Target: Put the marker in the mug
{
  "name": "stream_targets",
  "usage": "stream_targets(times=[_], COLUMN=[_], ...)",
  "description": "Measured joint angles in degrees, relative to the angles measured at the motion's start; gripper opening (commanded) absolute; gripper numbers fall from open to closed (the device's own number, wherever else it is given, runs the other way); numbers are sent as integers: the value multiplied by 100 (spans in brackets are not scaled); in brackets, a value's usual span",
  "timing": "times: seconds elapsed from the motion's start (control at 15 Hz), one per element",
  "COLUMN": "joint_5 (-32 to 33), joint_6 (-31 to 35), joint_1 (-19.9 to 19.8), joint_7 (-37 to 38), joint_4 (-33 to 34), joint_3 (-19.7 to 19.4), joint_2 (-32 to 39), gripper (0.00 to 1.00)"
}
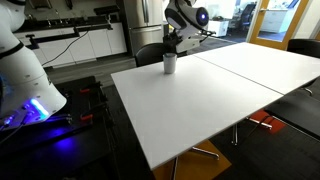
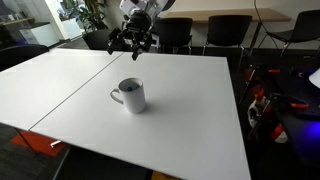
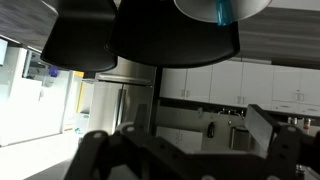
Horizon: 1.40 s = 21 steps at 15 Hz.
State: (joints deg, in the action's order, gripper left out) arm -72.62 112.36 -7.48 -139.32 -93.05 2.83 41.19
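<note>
The mug (image 2: 130, 96) stands upright on the white tabletop (image 2: 190, 110), about the middle of the frame, w/ its handle to the left. In an exterior view the mug (image 1: 170, 63) sits in the upper middle of the frame, near the far edge of the tabletop & just beside the line where two boards meet.

The robot arm (image 2: 137, 12) comes down from the top middle of the frame. Its jaws are up in the air above the mug, not touching it. The jaws are spread wide apart. In the wrist view they show at the bottom left & bottom right w/ nothing between them.

The marker: it looks to be in the mug. The inside of the mug shows a small bit of blue.

Black chairs (image 2: 226, 30) stand behind the tabletop at the top of the frame. A big white robot (image 1: 20, 65) w/ a blue light is at the left edge of the frame.
</note>
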Motion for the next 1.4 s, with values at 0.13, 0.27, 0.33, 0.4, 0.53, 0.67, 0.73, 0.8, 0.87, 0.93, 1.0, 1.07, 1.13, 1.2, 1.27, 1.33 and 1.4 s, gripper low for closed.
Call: stream_targets(times=[0.13,0.27,0.33,0.4,0.53,0.67,0.73,0.8,0.87,0.93,1.0,1.07,1.13,1.2,1.27,1.33,1.4], joint_5=[105,250,353,474,641,733,765,819,907,1034,1191,1353,1527,1690,1845,1975,2080], joint_6=[168,385,523,637,874,1192,1399,1603,1829,2035,2224,2398,2530,2631,2699,2752,2799], joint_1=[94,197,249,301,388,463,507,553,601,645,682,709,727,731,730,727,722], joint_7=[1,36,104,201,502,914,1145,1391,1694,2019,2350,2672,2974,3251,3498,3716,3886], joint_4=[-293,-586,-734,-871,-1154,-1464,-1627,-1789,-1954,-2106,-2249,-2380,-2495,-2591,-2673,-2739,-2797], joint_3=[-78,-140,-164,-190,-221,-229,-231,-232,-234,-236,-237,-237,-237,-237,-237,-237,-238], joint_2=[-332,-641,-789,-927,-1213,-1528,-1690,-1849,-2012,-2162,-2301,-2425,-2532,-2619,-2695,-2758,-2814], gripper=[100,100,100,100,100,100,100,100,100,100,100,100,100,100,100,100,100])
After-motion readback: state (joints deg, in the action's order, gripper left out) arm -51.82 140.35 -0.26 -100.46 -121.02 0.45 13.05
